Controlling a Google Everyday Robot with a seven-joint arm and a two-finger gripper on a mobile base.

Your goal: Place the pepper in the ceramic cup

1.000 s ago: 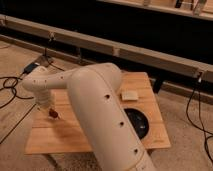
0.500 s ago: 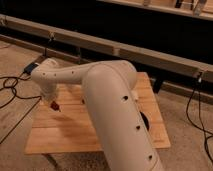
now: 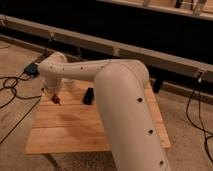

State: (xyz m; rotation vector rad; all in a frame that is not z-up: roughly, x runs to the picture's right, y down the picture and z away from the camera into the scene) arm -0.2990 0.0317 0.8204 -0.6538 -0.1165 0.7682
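The gripper (image 3: 53,95) hangs over the wooden table's (image 3: 75,130) far-left corner, apparently clamped on the red pepper (image 3: 56,99), left of the black phone (image 3: 88,95). Carrying step: next it must travel to the ceramic cup, not visible here.

Dim, warm light is falling from above on the pale wooden slatted table (image 3: 75,125); the white arm's small gripper (image 3: 55,96) is hanging in shade near its left edge.
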